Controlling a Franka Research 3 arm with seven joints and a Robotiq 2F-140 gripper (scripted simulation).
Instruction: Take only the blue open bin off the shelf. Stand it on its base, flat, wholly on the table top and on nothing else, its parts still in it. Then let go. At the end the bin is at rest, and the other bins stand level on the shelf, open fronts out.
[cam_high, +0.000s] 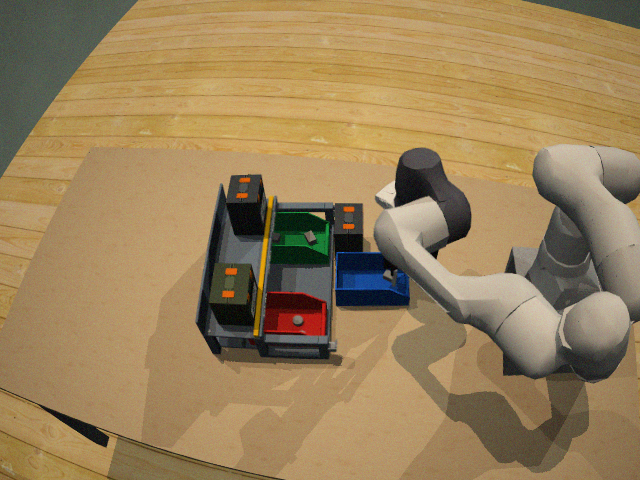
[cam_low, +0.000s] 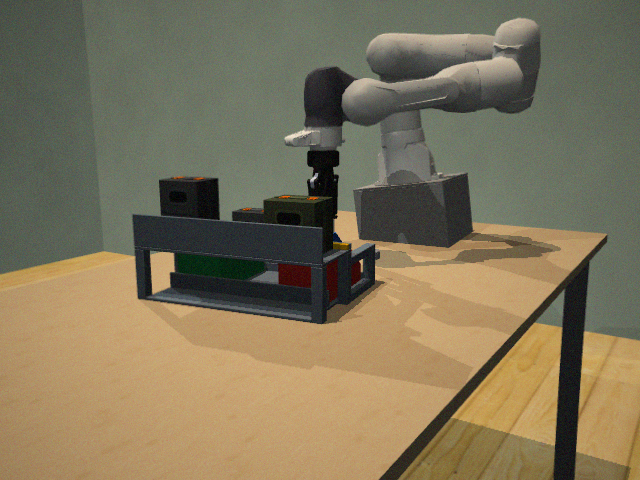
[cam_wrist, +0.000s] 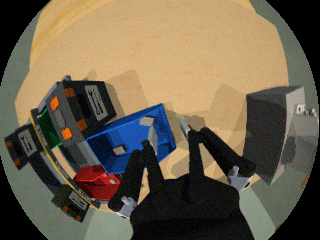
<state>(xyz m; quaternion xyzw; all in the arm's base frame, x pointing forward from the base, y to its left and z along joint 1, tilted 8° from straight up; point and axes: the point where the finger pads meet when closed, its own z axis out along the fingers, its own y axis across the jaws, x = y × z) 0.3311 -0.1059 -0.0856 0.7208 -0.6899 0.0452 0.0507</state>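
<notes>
The blue open bin (cam_high: 369, 279) stands flat on the table top, right beside the grey shelf (cam_high: 268, 279) and off it. In the wrist view the bin (cam_wrist: 130, 136) holds a small grey part (cam_wrist: 119, 151). My gripper (cam_high: 391, 272) points down over the bin's right end. In the wrist view its fingers are open and stand on either side of the bin's end wall, not pressing on it. In the side view the gripper (cam_low: 321, 180) is partly hidden behind a box, and the blue bin is almost wholly hidden.
The green bin (cam_high: 299, 237) and the red bin (cam_high: 295, 314) stand level on the shelf's lower deck. Two dark boxes (cam_high: 246, 202) (cam_high: 231, 291) stand on the upper deck. A third box (cam_high: 348, 219) stands just behind the blue bin. The robot's base (cam_low: 413, 209) is to the right.
</notes>
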